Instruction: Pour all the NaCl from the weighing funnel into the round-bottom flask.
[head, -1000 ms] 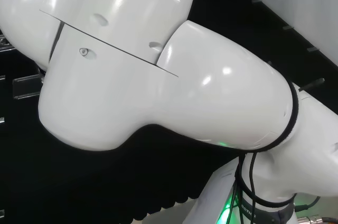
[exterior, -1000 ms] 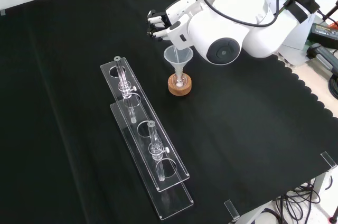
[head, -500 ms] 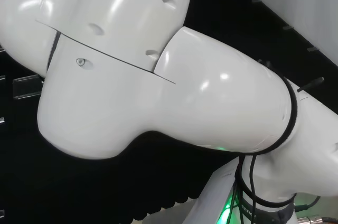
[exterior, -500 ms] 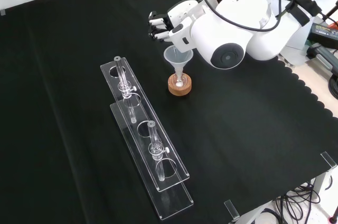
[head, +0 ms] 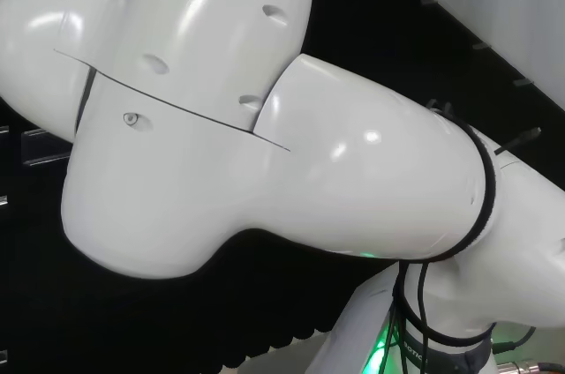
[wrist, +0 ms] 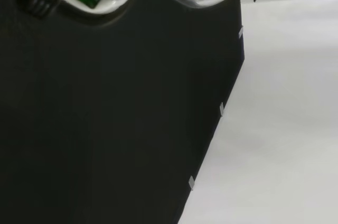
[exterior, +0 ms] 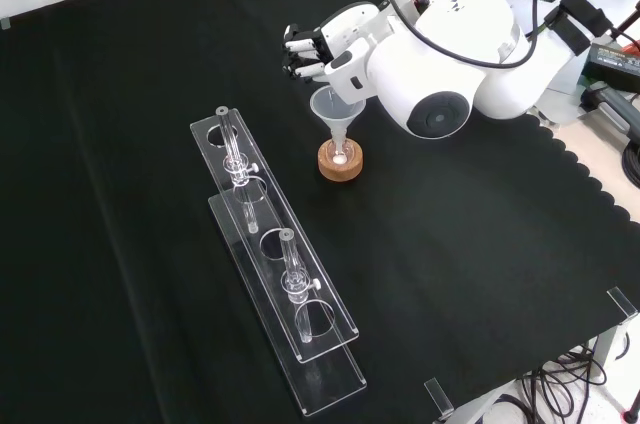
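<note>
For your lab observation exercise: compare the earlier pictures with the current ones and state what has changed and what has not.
In the front view the hand has barely moved, still close to the funnel, with the arm's big white link swinging right. The funnel in the flask on its cork ring and the clear racks stayed put.

Clear rack (exterior: 285, 274) on black cloth (exterior: 120, 184)

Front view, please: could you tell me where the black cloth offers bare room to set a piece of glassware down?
The black cloth lies bare right of the clear acrylic racks and below the cork ring stand; left of the racks is bare too. It is crowded at the top, where the hand hangs over the clear funnel.
</note>
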Controlling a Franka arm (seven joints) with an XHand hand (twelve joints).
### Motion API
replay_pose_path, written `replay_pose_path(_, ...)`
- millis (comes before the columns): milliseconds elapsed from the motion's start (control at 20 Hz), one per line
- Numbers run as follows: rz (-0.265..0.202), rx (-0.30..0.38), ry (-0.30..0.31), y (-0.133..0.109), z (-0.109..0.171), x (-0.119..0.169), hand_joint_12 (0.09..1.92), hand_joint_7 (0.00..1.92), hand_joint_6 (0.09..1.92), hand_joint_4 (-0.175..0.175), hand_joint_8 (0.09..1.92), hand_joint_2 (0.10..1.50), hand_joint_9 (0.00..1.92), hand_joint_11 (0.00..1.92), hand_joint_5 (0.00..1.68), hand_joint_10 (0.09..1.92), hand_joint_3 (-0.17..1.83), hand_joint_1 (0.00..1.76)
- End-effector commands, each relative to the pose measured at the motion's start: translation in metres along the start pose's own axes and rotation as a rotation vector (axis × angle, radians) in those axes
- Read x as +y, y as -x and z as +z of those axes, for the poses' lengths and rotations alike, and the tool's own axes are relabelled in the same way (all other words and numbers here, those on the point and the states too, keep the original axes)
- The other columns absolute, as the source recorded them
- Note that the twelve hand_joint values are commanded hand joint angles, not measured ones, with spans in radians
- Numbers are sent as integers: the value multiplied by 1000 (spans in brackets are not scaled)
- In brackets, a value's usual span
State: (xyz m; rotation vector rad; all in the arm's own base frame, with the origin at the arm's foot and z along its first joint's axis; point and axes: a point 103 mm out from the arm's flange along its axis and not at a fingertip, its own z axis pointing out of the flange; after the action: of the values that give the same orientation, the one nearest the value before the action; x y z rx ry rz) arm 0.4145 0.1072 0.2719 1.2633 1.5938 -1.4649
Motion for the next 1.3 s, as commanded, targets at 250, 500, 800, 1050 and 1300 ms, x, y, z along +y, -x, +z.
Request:
replay_pose_path(250, 14, -34, 1, 3, -5, -3, 1084, 577, 827, 175, 642, 673, 976, 775, 1193, 316, 683, 1102)
replay_pose_path(500, 23, -50, -1, 3, -6, -3, 1084, 577, 827, 175, 642, 673, 976, 776, 1193, 315, 683, 1102)
replay_pose_path(800, 23, -60, -6, 4, -6, -4, 1083, 576, 827, 175, 641, 673, 976, 777, 1194, 315, 684, 1102)
replay_pose_path(1050, 24, -73, 2, 4, -9, -5, 1082, 575, 827, 175, 641, 673, 976, 777, 1194, 315, 684, 1102)
replay_pose_path(1300, 24, -84, 4, 3, -10, -5, 1081, 575, 827, 175, 641, 672, 976, 778, 1194, 314, 684, 1102)
